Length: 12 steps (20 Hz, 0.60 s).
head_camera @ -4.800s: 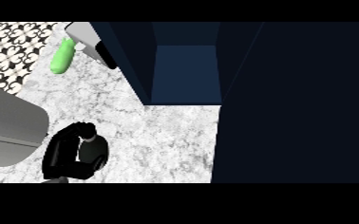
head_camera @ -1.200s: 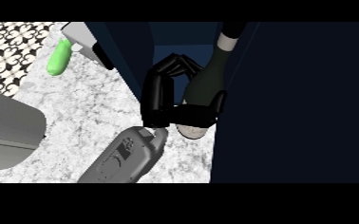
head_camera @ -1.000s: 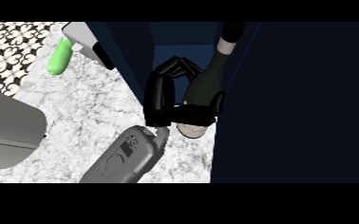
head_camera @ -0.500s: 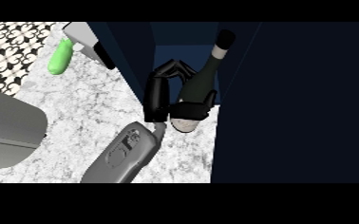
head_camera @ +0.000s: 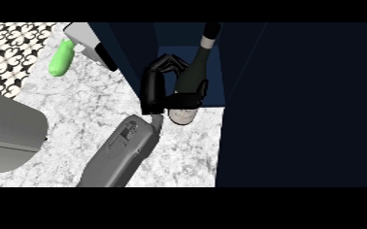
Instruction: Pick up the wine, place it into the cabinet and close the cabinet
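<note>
The wine bottle is dark, with a pale base toward me and its neck pointing into the cabinet. It is tilted in the opening of the dark blue cabinet, base just above the marble counter. My left hand is shut on the bottle from its left side, fingers curled over the far side and thumb across the lower body. The grey forearm comes in from the lower edge. My right hand does not show.
A green elongated object lies at the back left beside a pale box-like edge. A grey rounded vessel fills the left edge. Patterned tile shows at top left.
Earliest, the hand sat low at the left and the cabinet opening held nothing. Over the last second the hand and bottle have moved farther in and slightly left.
</note>
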Each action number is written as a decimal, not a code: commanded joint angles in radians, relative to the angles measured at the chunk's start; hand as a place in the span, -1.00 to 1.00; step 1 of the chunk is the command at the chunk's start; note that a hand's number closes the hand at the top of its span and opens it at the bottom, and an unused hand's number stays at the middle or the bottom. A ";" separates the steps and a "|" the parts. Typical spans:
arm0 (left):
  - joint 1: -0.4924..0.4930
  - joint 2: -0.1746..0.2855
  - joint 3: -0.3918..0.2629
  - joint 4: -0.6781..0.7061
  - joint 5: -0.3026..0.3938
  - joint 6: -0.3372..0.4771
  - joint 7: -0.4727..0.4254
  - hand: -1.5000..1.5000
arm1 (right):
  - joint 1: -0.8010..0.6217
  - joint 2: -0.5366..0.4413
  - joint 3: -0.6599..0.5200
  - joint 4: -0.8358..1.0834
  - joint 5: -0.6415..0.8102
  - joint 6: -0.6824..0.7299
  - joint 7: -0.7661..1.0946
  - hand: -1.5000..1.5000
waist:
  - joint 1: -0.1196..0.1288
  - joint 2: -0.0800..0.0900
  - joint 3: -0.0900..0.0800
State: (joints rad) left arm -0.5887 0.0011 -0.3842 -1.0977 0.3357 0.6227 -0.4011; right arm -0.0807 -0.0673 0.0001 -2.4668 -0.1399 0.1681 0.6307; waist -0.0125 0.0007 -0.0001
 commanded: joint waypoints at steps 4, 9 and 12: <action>-0.009 0.012 0.075 0.049 0.000 -0.064 0.005 1.00 | 0.079 0.008 -0.028 -0.089 -0.124 0.029 -0.012 -1.00 | 0.004 -0.001 0.000; -0.117 -0.001 0.087 0.157 0.047 -0.088 0.025 1.00 | 0.033 -0.013 -0.043 -0.132 -0.152 0.002 0.074 -1.00 | -0.004 -0.001 0.000; -0.162 -0.001 0.161 0.248 0.057 -0.139 0.004 1.00 | -0.018 0.006 -0.026 -0.071 -0.124 -0.013 0.053 -1.00 | -0.002 0.001 0.000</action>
State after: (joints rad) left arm -0.6934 0.0025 -0.2687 -0.9202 0.3779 0.5098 -0.4162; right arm -0.0739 -0.0563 -0.0051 -2.4650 -0.1510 0.1729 0.6266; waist -0.0150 0.0011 -0.0001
